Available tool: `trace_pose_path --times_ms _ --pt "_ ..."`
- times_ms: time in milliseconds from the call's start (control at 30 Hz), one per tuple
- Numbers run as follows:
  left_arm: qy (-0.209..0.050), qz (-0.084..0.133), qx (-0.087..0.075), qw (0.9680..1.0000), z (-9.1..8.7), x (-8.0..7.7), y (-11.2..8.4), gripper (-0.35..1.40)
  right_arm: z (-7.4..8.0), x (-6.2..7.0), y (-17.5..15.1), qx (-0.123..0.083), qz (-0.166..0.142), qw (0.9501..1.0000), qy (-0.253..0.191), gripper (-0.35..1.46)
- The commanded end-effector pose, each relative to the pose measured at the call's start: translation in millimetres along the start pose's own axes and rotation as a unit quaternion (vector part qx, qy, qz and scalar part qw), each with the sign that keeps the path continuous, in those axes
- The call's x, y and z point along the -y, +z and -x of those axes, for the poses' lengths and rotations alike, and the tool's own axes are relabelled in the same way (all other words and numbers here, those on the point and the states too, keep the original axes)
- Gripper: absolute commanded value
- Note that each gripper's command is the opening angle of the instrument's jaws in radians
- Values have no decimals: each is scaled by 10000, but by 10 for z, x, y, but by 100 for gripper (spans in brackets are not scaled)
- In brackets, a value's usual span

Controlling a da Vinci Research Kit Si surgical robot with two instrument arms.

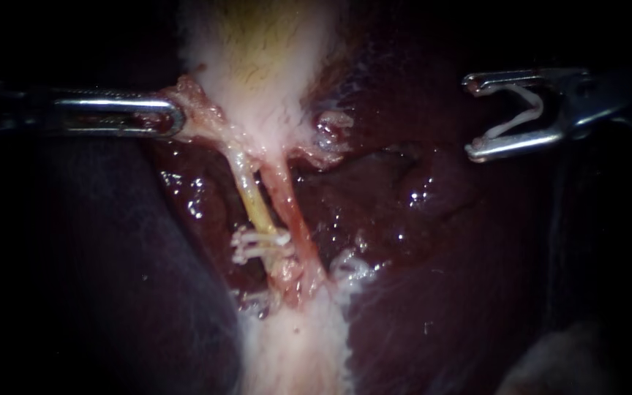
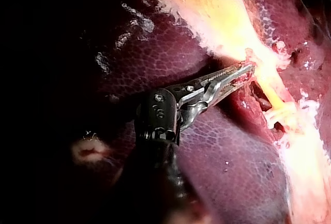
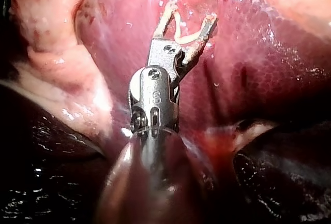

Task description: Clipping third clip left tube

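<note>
My left instrument (image 1: 177,117) comes in level from the left, its jaws shut on the gallbladder (image 1: 257,58) at its reddish neck; the left wrist view shows those jaws (image 2: 248,71) pinching the same tissue. Two tubes run down from the neck: the yellowish left tube (image 1: 250,197) and the reddish right tube (image 1: 290,212). White clips (image 1: 257,241) sit across the lower part of the left tube. Far off at the upper right, my right instrument (image 1: 471,117) stands with its jaws wide apart, holding an open white clip (image 1: 537,108) over the liver, also seen in the right wrist view (image 3: 186,39).
Dark red liver (image 1: 433,241) surrounds the tubes on both sides, wet and shiny. Pale fatty tissue (image 1: 294,344) continues below the clips. A small whitish tag (image 1: 334,128) lies right of the gallbladder neck, between the tubes and my right instrument.
</note>
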Motion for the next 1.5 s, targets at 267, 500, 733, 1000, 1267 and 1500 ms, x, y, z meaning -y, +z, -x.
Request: trace_pose_path --times_ms 267,500,733,1000,1267,1500 --pt "2 -6 -1 10000 0 0 2 -35 2 26 54 135 -308 9992 206 50" --pt "4 -12 -4 10000 0 0 3 -35 6 44 104 127 -514 9976 443 50" --pt "7 -34 -13 10000 2 -1 5 -35 11 58 157 131 -722 9953 639 50" --pt "6 -27 -11 10000 2 -2 6 -35 6 53 194 133 -805 9923 928 49" --pt "6 -29 -11 10000 2 -3 6 -35 -1 38 222 136 -761 9923 967 49" --pt "5 -20 -8 10000 2 -6 6 -35 6 22 235 142 -730 9925 973 49"
